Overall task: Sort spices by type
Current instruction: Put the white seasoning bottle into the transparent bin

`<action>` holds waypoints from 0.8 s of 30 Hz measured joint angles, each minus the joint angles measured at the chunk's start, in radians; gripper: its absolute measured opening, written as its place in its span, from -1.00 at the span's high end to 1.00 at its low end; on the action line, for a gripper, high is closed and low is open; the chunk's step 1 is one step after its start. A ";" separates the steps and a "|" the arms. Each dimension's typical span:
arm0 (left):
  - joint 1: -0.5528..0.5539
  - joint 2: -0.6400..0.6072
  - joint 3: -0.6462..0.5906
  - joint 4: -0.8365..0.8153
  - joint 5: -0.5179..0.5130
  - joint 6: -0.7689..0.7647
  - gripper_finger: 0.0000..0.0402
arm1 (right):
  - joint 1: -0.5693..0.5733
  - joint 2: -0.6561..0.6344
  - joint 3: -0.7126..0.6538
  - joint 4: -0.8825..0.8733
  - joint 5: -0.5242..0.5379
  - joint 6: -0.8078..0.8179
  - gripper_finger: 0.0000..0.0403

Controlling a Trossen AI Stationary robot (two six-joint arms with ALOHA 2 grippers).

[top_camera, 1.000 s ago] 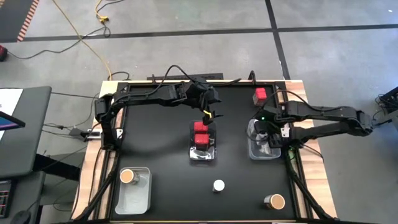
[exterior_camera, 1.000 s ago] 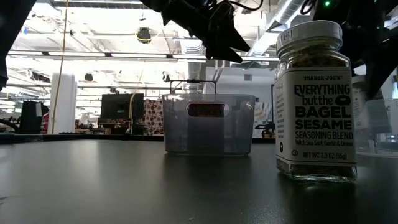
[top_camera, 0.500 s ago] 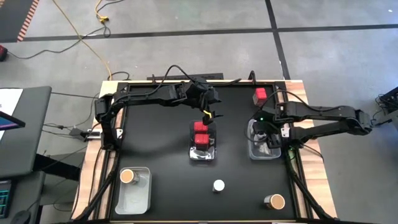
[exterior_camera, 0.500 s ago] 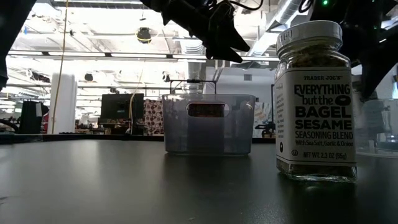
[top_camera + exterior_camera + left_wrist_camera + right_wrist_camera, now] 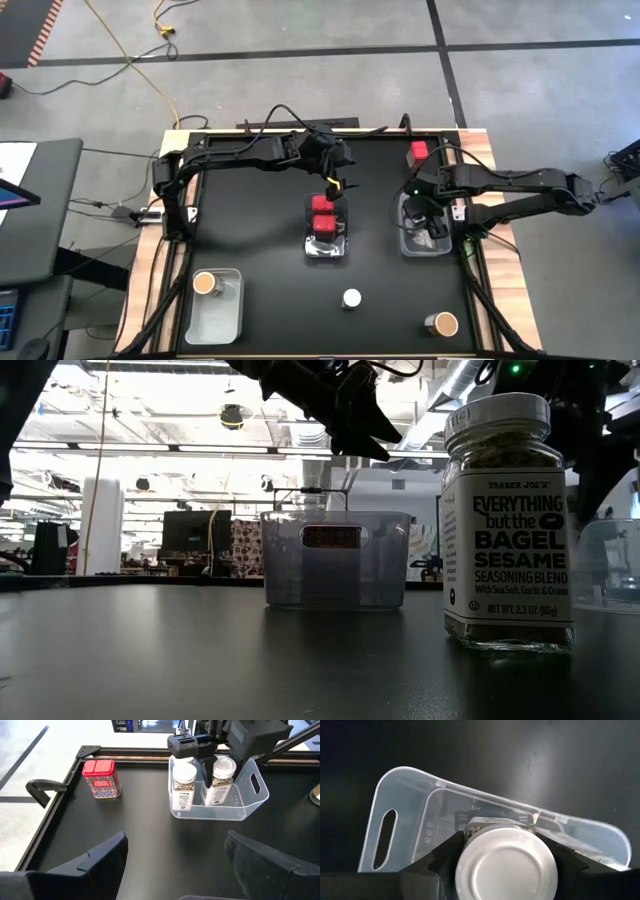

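Right gripper (image 5: 209, 764) clasps a white-lidded jar (image 5: 506, 864) inside the clear bin (image 5: 400, 795), near its wall; left gripper (image 5: 175, 857) hangs released.

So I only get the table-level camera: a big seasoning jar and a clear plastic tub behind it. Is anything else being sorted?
Observer: Yes. From above, the right claw is over a second clear plastic bin at the right, shut on a white-lidded glass jar.
Operator: Is that jar alone?
Observer: No, the left wrist view shows two such jars standing in that bin.
Operator: And the red things?
Observer: Two red square-topped tins sit in the middle bin; a third red tin stands loose near the far edge.
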 joint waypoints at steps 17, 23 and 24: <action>-0.006 0.000 0.000 0.000 0.000 -0.002 -0.59 | 0.014 0.000 -0.073 0.082 -0.031 -0.014 -0.13; -0.006 0.000 0.000 -0.001 0.000 -0.002 -0.59 | 0.013 0.000 -0.073 0.086 -0.029 -0.014 -0.14; -0.006 0.000 0.000 -0.001 0.000 -0.002 -0.59 | 0.013 0.000 -0.073 0.087 -0.028 -0.014 -0.14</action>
